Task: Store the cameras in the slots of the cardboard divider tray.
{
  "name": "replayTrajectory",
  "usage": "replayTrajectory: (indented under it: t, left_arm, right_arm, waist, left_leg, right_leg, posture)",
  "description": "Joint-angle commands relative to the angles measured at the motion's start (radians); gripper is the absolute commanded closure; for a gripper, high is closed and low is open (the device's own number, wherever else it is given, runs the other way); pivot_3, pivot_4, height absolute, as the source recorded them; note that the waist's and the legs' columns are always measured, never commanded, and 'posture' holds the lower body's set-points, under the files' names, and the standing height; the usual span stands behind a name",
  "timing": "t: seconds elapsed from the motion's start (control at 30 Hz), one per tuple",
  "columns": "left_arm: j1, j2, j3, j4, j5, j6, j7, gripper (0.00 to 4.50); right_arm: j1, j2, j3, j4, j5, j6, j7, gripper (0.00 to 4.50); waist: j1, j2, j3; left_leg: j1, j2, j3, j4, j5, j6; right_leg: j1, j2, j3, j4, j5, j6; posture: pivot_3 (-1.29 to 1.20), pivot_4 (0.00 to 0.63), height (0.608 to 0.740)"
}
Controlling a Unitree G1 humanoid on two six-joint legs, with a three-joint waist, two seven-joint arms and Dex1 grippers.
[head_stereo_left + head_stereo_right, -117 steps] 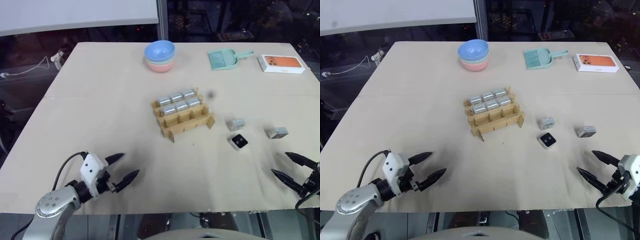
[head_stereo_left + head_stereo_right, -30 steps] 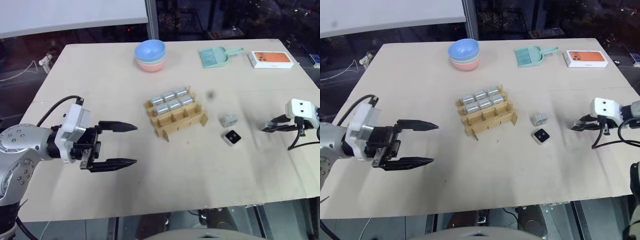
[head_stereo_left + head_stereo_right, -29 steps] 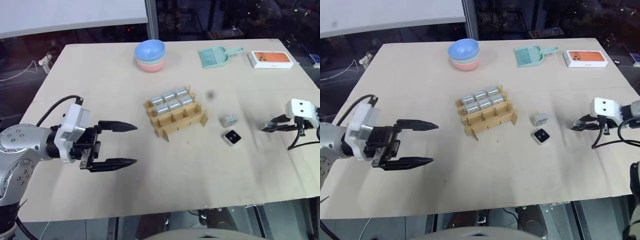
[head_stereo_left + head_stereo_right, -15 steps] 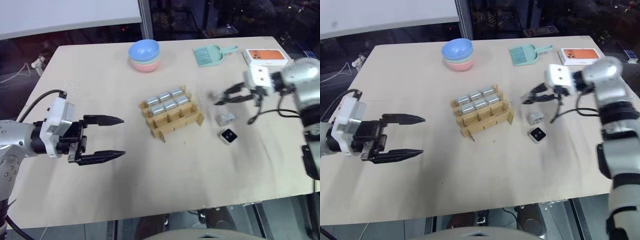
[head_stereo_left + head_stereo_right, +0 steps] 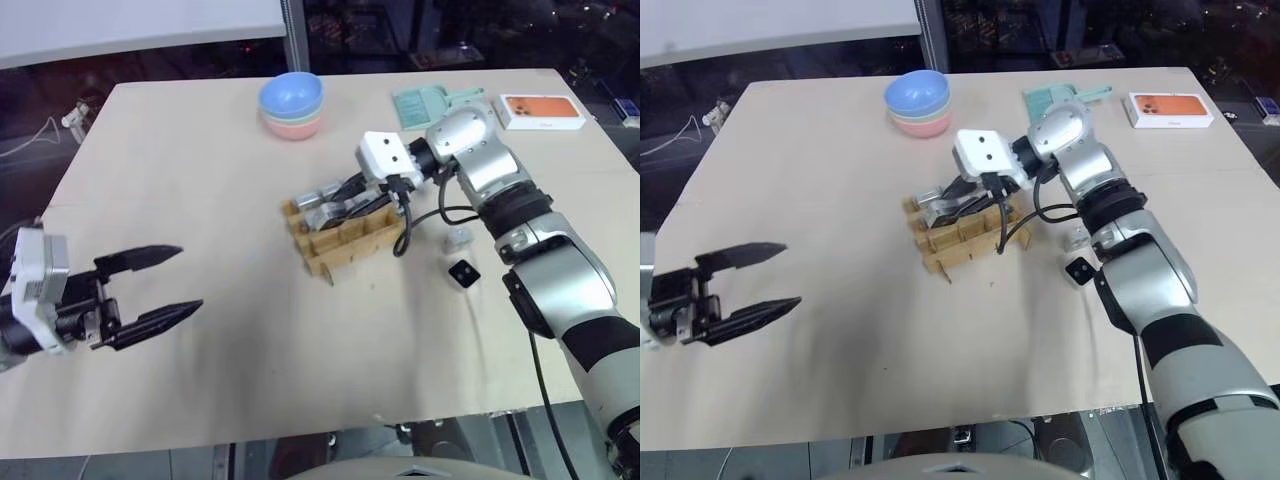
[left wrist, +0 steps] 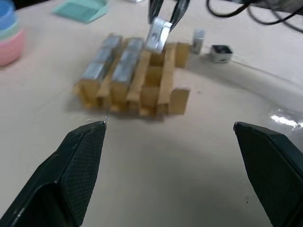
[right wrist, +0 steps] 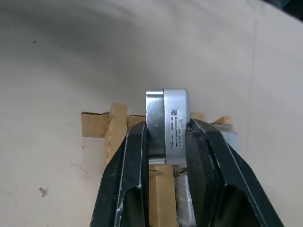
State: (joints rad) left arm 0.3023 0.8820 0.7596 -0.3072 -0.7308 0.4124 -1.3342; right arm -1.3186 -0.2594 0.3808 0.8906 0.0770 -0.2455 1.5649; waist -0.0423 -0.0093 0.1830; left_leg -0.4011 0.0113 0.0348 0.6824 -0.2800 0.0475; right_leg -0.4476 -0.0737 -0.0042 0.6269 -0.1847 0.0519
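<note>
While pinched between closed right fingers (image 7: 165,156) above tan cardboard divider tray (image 5: 345,235), small silver-grey metal camera (image 7: 168,125) could catch a strip if misaligned, tipping tray. Left fingers (image 5: 160,285) spread wide, idle over desk (image 5: 200,150).

Two cameras (image 5: 460,256) lie right of the divider tray (image 5: 345,240).

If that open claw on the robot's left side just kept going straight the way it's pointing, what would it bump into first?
Probably the cardboard divider tray. Seen from its own wrist camera, the left gripper points across bare table straight at the tray, where the right gripper holds a camera just above it. Depth is hard to judge.
</note>
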Motion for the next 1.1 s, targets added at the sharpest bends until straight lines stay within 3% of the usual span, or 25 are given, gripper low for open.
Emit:
replayTrajectory:
  t: [0.03, 0.6, 0.93, 0.97, 1.0, 1.07, 1.1]
  left_arm:
    - [0.034, -0.021, 0.070, -0.052, -0.015, -0.025, 0.016, 0.00]
    - [0.053, -0.030, 0.061, -0.071, -0.017, -0.054, 0.055, 0.00]
    - [0.040, -0.022, 0.042, -0.077, -0.020, -0.050, 0.069, 0.00]
    - [0.037, -0.021, 0.039, -0.079, -0.022, -0.049, 0.072, 0.00]
    - [0.035, -0.021, 0.036, -0.083, -0.024, -0.047, 0.074, 0.00]
    - [0.027, -0.022, 0.032, -0.090, -0.025, -0.050, 0.081, 0.00]
    - [0.018, -0.023, 0.030, -0.092, -0.028, -0.051, 0.089, 0.00]
  right_arm:
    - [-0.052, 0.014, 0.030, 0.030, -0.041, -0.040, 0.050, 3.95]
    - [-0.088, 0.116, 0.058, 0.200, -0.230, -0.072, -0.109, 3.95]
    - [-0.073, 0.127, 0.050, 0.198, -0.256, -0.035, -0.083, 3.95]
    - [-0.069, 0.127, 0.047, 0.193, -0.254, -0.038, -0.087, 3.15]
    - [-0.065, 0.127, 0.043, 0.190, -0.253, -0.044, -0.096, 2.91]
    - [-0.058, 0.133, 0.015, 0.187, -0.236, -0.067, -0.148, 1.78]
    - [-0.059, 0.136, -0.004, 0.188, -0.224, -0.064, -0.171, 1.51]
  waist:
    - [0.001, 0.000, 0.000]
    - [-0.002, 0.000, 0.000]
    - [-0.001, 0.000, 0.000]
    - [-0.001, 0.000, 0.000]
    - [-0.001, 0.000, 0.000]
    - [-0.002, 0.000, 0.000]
    - [-0.002, 0.000, 0.000]
  left_leg:
    - [0.000, 0.000, 0.000, 0.000, 0.000, 0.000]
    - [0.002, 0.003, -0.002, -0.001, 0.003, -0.006]
    - [0.002, 0.003, -0.002, -0.001, 0.003, -0.006]
    - [0.002, 0.003, -0.002, -0.001, 0.003, -0.006]
    - [0.002, 0.003, -0.002, -0.001, 0.003, -0.006]
    - [0.002, 0.003, -0.002, -0.001, 0.003, -0.006]
    - [0.002, 0.003, -0.002, -0.001, 0.003, -0.006]
  right_leg:
    - [0.000, 0.000, 0.000, 0.000, 0.000, 0.000]
    - [0.000, 0.004, -0.002, 0.002, 0.003, -0.006]
    - [0.000, 0.004, -0.002, 0.002, 0.003, -0.006]
    - [0.000, 0.004, -0.002, 0.002, 0.003, -0.006]
    - [0.000, 0.004, -0.002, 0.002, 0.003, -0.006]
    - [0.000, 0.004, -0.002, 0.002, 0.003, -0.005]
    - [0.000, 0.004, -0.002, 0.002, 0.003, -0.005]
  posture:
    - [0.00, 0.150, 0.740]
    - [0.00, 0.150, 0.740]
    - [0.00, 0.150, 0.740]
    - [0.00, 0.150, 0.740]
    - [0.00, 0.150, 0.740]
    - [0.00, 0.150, 0.740]
    - [0.00, 0.150, 0.740]
